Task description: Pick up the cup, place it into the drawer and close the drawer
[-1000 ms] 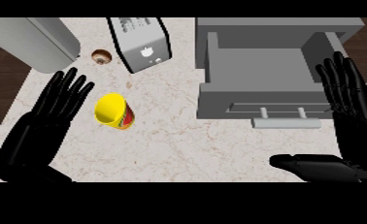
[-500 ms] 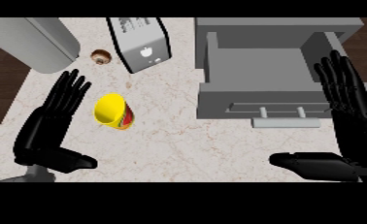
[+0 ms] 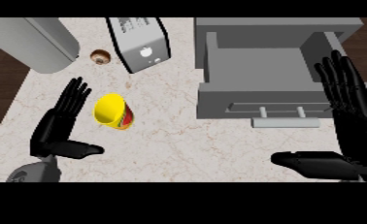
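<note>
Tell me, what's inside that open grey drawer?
Nothing visible: the drawer shows only its bare grey floor. The yellow cup sits outside on the counter. The drawer's near front corner is hidden by its wall.

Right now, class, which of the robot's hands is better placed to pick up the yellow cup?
The left hand: it is open right beside the yellow cup. The right hand is across the counter, by the open grey drawer.

Right hand (image 3: pixel 342 121) cut by the edge — grey cylinder (image 3: pixel 39 43) too.
</note>
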